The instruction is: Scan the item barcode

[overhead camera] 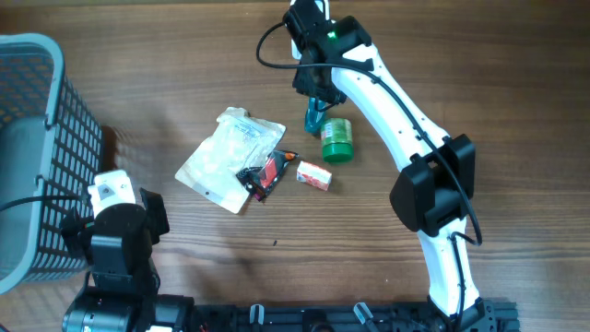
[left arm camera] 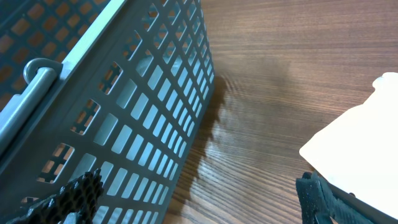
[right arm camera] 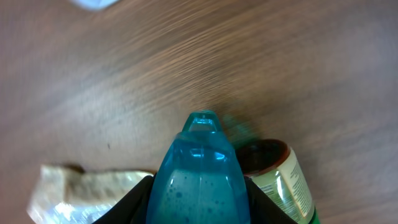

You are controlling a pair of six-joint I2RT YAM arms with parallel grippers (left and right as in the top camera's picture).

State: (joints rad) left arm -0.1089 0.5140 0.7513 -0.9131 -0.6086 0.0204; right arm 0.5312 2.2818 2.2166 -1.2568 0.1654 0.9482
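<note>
Right claw (right arm camera: 198,200) clamps a blue bottle just beside a toppled green jar (overhead camera: 336,139). Left claw (left arm camera: 196,200) is spread wide and empty by the basket (left arm camera: 124,106). If nudged, the jar could roll and hide its barcode.

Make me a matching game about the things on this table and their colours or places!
Things:
1. basket
2. bottle
3. jar
4. pouch

Clues:
A. white, in the middle
B. blue, held in the right tool
C. grey, on the far left
D. green, lying on its side

Pairs: 1-C, 2-B, 3-D, 4-A
</note>
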